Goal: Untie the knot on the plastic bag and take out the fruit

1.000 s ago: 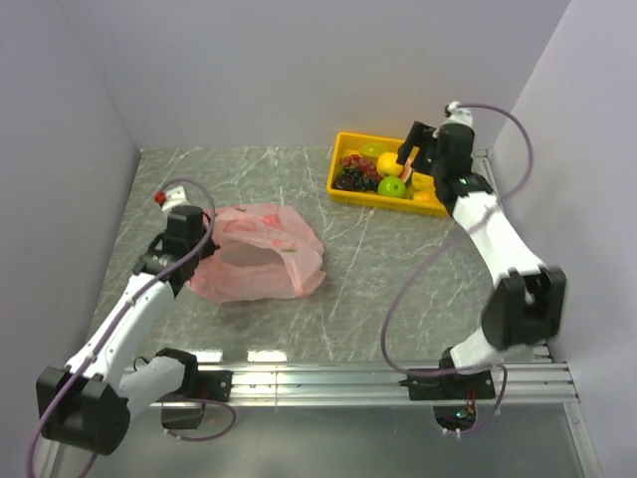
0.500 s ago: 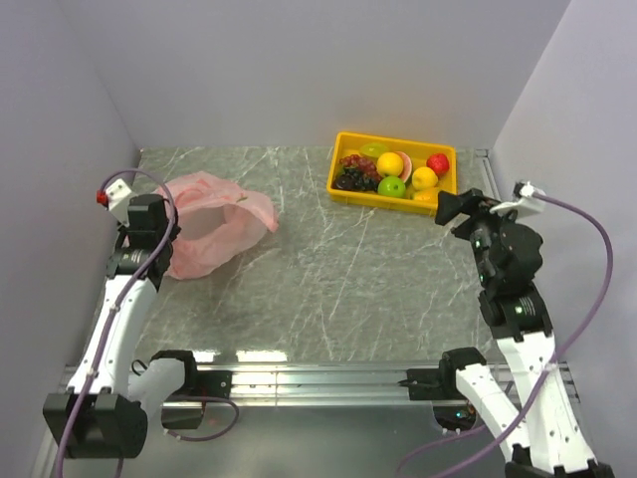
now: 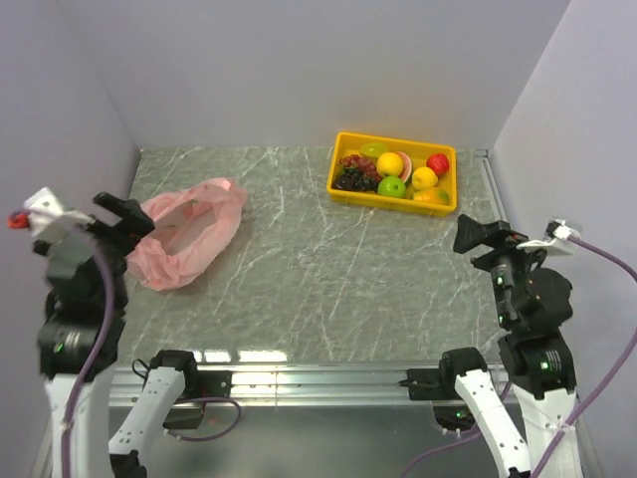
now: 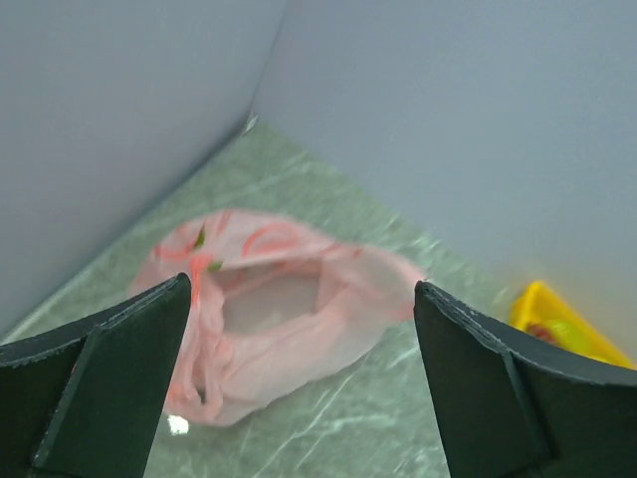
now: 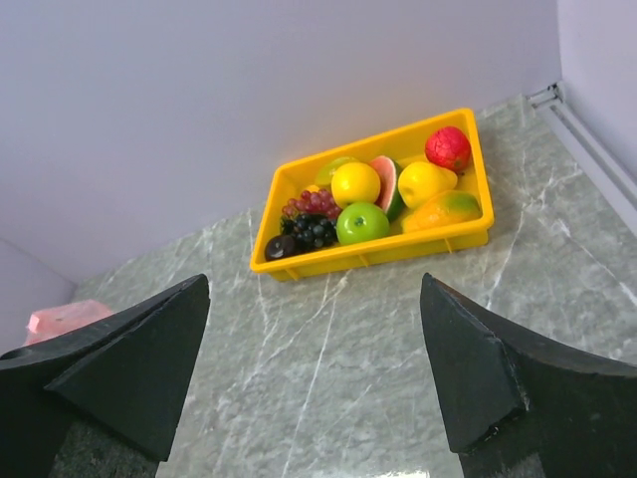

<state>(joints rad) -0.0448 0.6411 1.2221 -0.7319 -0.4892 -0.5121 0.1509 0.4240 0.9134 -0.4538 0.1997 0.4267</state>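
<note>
Both arms have pulled back to near edge; L gripper and R gripper gape wide, empty. I see pink plastic bag by left edge, fruit in yellow tray at far-right corner.

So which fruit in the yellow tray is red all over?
The bumpy round one in the tray's far right corner. Its round neighbours are yellow, and the apple is green.

Bare tabletop between plastic bag and yellow tray, walls behind
</note>
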